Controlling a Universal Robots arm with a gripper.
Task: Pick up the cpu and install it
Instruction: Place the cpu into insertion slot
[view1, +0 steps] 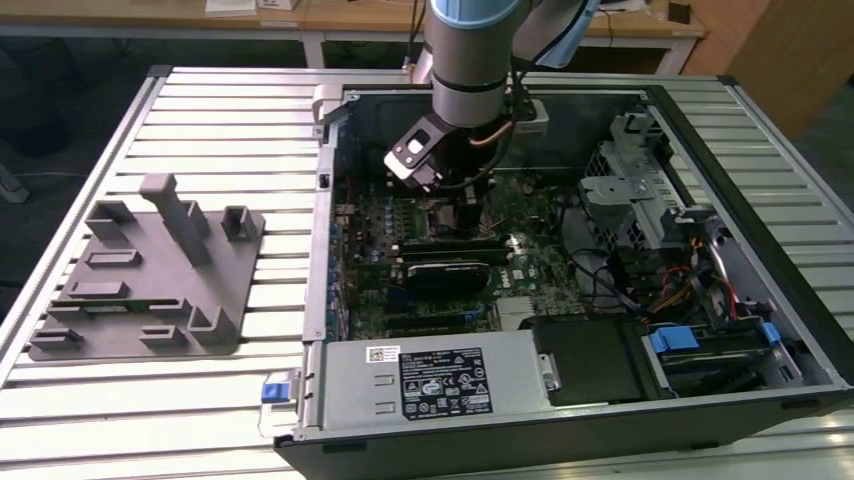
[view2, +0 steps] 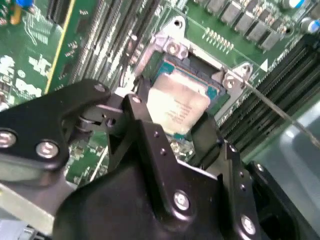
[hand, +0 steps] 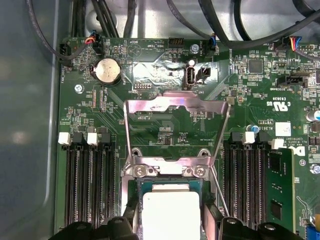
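The flat, square, silver-topped cpu (hand: 171, 215), clasped between the fingers (view2: 147, 130) of the black gripper (view2: 175, 117), should be kept level and square to the metal-framed socket (view2: 176, 49)

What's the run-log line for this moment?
gripper: fingers closed on silver-topped square cpu | cpu: at black-framed motherboard socket | metal load plate: swung open

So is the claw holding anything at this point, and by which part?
The claw appears to grip the flat square silver-topped chip by two opposite side edges, over the motherboard socket.
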